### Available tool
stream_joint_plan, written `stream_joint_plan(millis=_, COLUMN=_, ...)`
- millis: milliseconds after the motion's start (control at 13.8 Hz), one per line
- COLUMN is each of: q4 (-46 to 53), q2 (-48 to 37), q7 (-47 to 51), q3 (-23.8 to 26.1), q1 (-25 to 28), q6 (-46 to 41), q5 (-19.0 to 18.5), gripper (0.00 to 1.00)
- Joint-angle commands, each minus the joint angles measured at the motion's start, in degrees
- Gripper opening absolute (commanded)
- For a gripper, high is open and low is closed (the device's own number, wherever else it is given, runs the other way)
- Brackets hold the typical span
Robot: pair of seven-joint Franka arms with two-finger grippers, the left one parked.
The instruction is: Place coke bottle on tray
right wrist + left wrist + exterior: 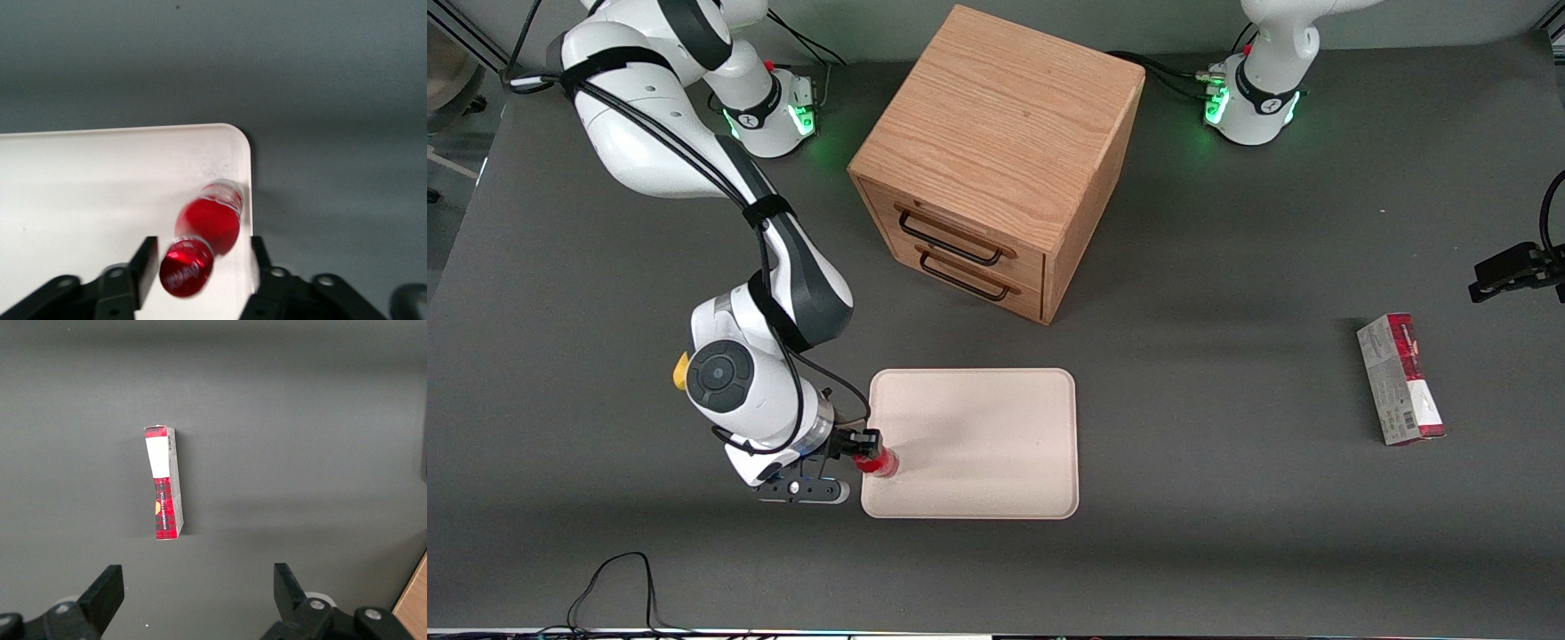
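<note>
Gripper [199,263] open astride coke bottle [208,235] on tray [80,200].

The right arm [694,151] reaches from its base toward the front camera, with the elbow bent and the forearm sloping down to the wrist [734,382]. The wrist is turned so that the gripper [869,451] points almost straight down at the edge of the tray [996,391]. In the right wrist view the two dark fingers [143,267] stand apart, one on each side of the coke bottle [207,237], with a gap showing at each finger.
</note>
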Motion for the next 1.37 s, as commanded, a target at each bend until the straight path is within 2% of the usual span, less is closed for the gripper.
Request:
stream_joint_plan(millis=0, q4=-2.2, q2=-3.8, q7=1.9, q3=0.3, q1=-0.1, q6=0.1, q5=-1.7, gripper=1.00)
stream_joint_plan(millis=145, q4=-3.8, q2=-6.7, q7=0.2, q3=0.2, q1=-0.1, q6=-2.5, q5=-3.2, gripper=1.00)
stream_joint_plan(millis=289, q4=-11.1, q2=-14.0, q7=-4.5, q3=-1.2, q1=-0.1, q6=-5.9, q5=-3.1, gripper=1.00)
stream_joint_plan(millis=361, q4=-14.8, q2=-17.8, q7=-7.5, q3=-4.2, q1=0.5, q6=-7.5, q5=-2.4, gripper=1.00)
stream_joint_plan(millis=506, q4=-21.0, q2=-25.6, q7=-15.0, q3=-10.1, q1=1.9, q6=-11.2, q5=2.6, gripper=1.00)
stream_joint_plan(millis=651, q4=-25.9, q2=-33.3, q7=-20.5, q3=-14.6, q1=2.0, q6=-14.5, q5=5.7, gripper=1.00)
stream_joint_plan(millis=1084, q4=-37.2, q2=-54.5, q7=-25.0, q3=-25.5, q1=2.9, q6=-21.8, q5=6.4, gripper=1.00)
stream_joint_plan(millis=1301, q4=-37.7, q2=-57.0, q7=-25.6, q3=-27.7, q1=3.3, q6=-24.3, q5=6.3, gripper=1.00)
